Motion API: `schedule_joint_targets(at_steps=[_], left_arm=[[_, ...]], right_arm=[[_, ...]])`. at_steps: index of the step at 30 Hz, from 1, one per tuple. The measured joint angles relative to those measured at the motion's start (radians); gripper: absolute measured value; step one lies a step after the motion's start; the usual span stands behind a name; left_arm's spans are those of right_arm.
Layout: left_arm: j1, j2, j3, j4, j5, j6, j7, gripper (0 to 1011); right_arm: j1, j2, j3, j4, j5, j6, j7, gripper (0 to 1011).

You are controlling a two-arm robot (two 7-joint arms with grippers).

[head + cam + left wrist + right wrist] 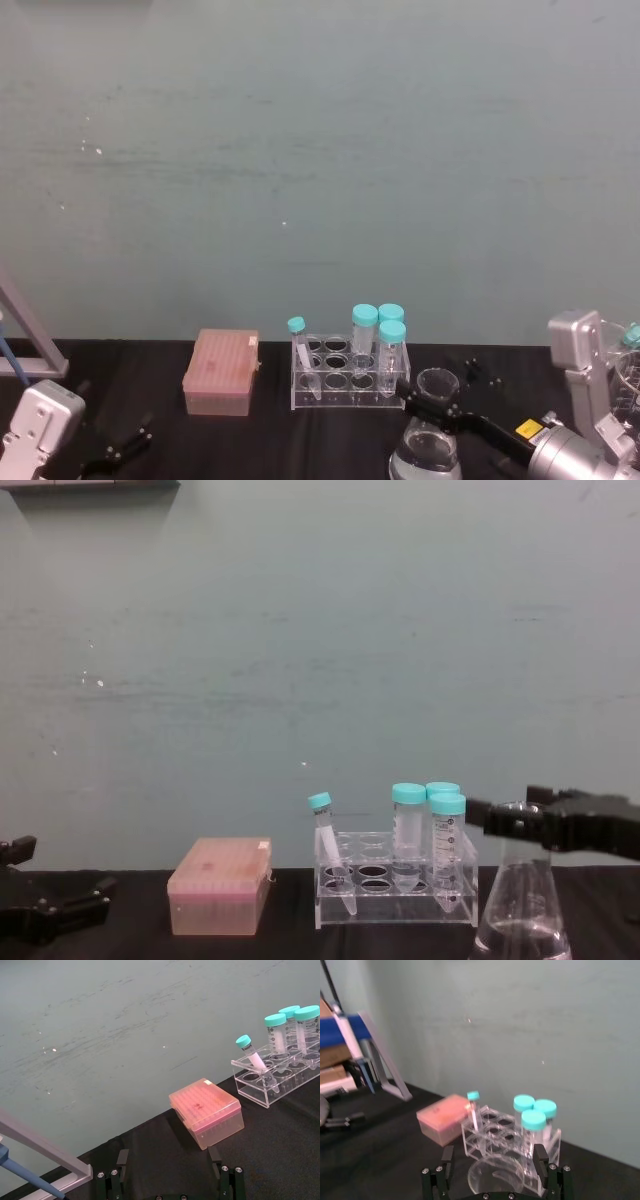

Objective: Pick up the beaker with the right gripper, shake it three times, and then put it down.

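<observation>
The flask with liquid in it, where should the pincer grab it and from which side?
Grip the flask at its narrow neck under the flared lip, coming in level from the robot's right. The body widens downward, and the tube rack stands close on its left. The right pincer sits at the neck.

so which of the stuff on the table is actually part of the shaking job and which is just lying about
Part of the job:
- the beaker, standing right of the rack
- the right claw, set around the beaker's neck

Just lying about:
- the clear tube rack with teal-capped tubes
- the pink tip box
- the left claw, parked low on the left
</observation>
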Motion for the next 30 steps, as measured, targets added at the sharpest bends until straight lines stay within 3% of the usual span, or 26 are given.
schedule_joint_targets(at_steps=[4,8,10,11,12,14,15,18,22,30], left_arm=[[0.000,0.000,0.000,0.000,0.000,0.000,0.000,1000],[0.000,0.000,0.000,0.000,0.000,0.000,0.000,1000],[0.000,0.000,0.000,0.000,0.000,0.000,0.000,1000],[0.000,0.000,0.000,0.000,0.000,0.000,0.000,1000],[0.000,0.000,0.000,0.000,0.000,0.000,0.000,1000],[0.000,0.000,0.000,0.000,0.000,0.000,0.000,1000],[0.000,0.000,0.000,0.000,0.000,0.000,0.000,1000],[0.000,0.000,0.000,0.000,0.000,0.000,0.000,1000],[0.000,0.000,0.000,0.000,0.000,0.000,0.000,1000],[0.000,0.000,0.000,0.000,0.000,0.000,0.000,1000]], right_arm=[[-0.008,0.004,0.017,-0.022,0.025,-0.032,0.021,999],[-0.018,0.003,0.045,-0.054,0.032,-0.075,0.001,1000],[-0.025,-0.003,0.062,-0.068,0.021,-0.100,-0.037,1000],[-0.033,-0.011,0.083,-0.085,-0.005,-0.122,-0.093,1000],[-0.033,-0.011,0.083,-0.085,-0.005,-0.122,-0.093,1000],[-0.044,-0.025,0.113,-0.105,-0.056,-0.137,-0.188,1000],[-0.050,-0.032,0.131,-0.118,-0.088,-0.136,-0.251,1000],[-0.066,-0.043,0.161,-0.137,-0.138,-0.113,-0.348,1000],[-0.089,-0.050,0.187,-0.151,-0.175,-0.075,-0.416,1000],[-0.140,-0.047,0.228,-0.144,-0.187,-0.044,-0.424,1000]])
